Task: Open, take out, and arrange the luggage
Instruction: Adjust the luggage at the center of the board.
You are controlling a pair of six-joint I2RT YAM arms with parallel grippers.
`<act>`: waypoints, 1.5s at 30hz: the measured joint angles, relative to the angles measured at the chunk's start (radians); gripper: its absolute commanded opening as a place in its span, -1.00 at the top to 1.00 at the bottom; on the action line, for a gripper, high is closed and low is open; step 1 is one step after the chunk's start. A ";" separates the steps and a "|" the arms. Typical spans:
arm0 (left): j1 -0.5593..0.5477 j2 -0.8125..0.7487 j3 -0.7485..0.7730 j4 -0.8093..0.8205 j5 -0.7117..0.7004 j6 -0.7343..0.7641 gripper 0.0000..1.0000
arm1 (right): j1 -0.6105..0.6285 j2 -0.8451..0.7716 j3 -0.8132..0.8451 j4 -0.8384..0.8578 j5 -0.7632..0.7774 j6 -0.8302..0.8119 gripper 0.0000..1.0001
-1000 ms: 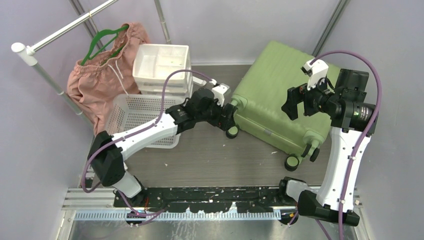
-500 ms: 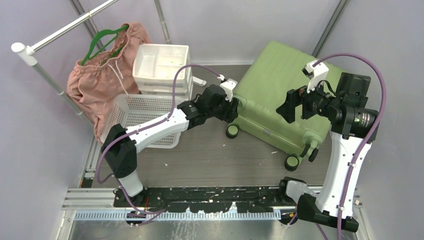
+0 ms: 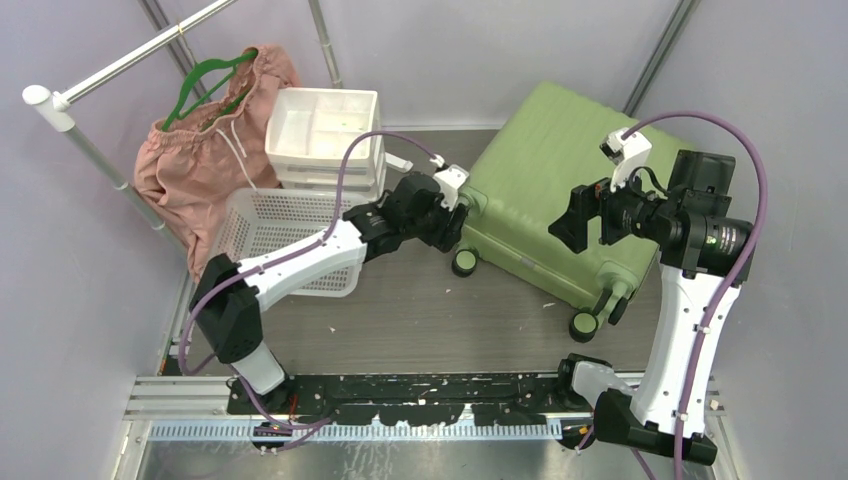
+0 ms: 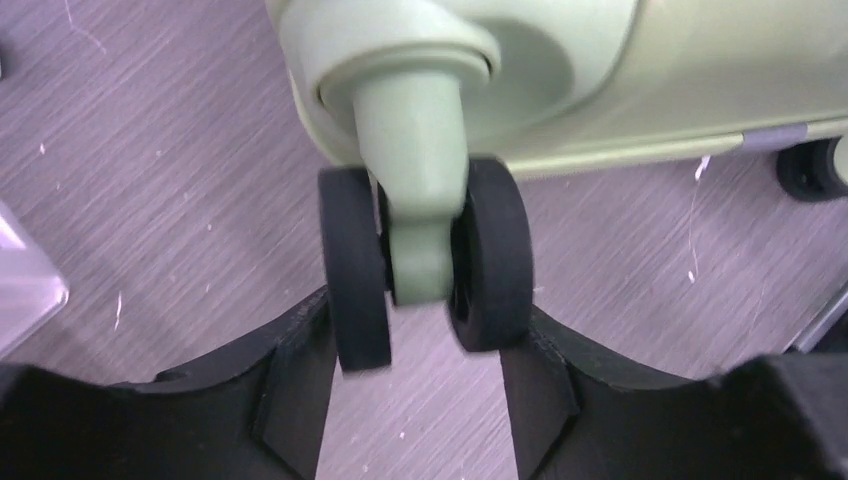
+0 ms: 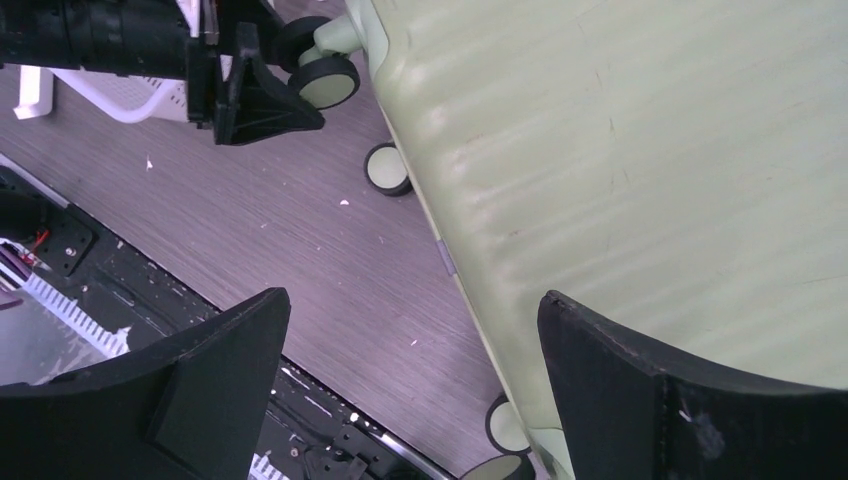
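lying lengthwise near-to-far, luggage (image 3: 560, 180) points its wheels (image 3: 465, 263) nearward

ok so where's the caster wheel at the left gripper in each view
top external: mid-frame, mostly hidden under the left gripper, at the luggage corner nearest the basket.
left wrist: the caster wheel fills the centre, between the gripper's fingers.
right wrist: top left, at the left gripper's tip.
shared landmark: the light-green luggage shell.
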 measured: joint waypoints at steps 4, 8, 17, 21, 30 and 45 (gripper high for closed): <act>0.026 -0.080 -0.051 -0.047 0.023 0.019 1.00 | 0.000 -0.001 -0.011 -0.008 -0.010 0.000 -1.00; 0.087 -0.146 -0.084 -0.071 0.087 0.042 1.00 | 0.000 -0.005 -0.029 -0.008 -0.013 0.000 -1.00; 0.197 -0.152 -0.091 -0.077 0.200 0.054 1.00 | 0.000 -0.006 -0.040 0.002 0.014 0.016 -1.00; 0.230 -0.152 -0.090 -0.076 0.239 0.046 1.00 | -0.001 -0.006 -0.054 0.034 0.092 0.060 -1.00; 0.283 -0.167 -0.092 -0.084 0.290 0.010 1.00 | -0.152 0.035 -0.058 0.151 0.235 0.183 -0.78; 0.318 -0.268 -0.225 0.041 0.354 -0.206 -0.56 | -0.436 0.098 -0.185 0.164 0.275 0.214 -0.15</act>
